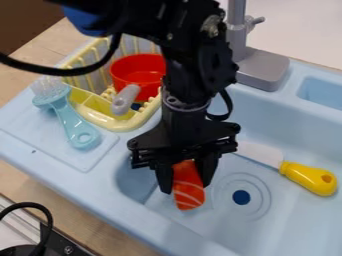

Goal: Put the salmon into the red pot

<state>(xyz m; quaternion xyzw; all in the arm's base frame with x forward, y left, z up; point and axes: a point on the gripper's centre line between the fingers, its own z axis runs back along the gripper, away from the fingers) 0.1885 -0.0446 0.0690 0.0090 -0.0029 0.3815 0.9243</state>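
Observation:
Over the left part of the blue sink, the black gripper hangs down, shut on the salmon. The salmon is orange-red with pale stripes, and its lower end sticks out below the fingers. Up and to the left, the red pot sits in the yellow dish rack, its grey handle pointing toward the front. The arm stands just right of the pot and covers a little of its right side.
A knife with a yellow handle lies in the sink on the right. Left of the yellow rack, a teal brush rests on the drainboard. The grey faucet rises behind the sink.

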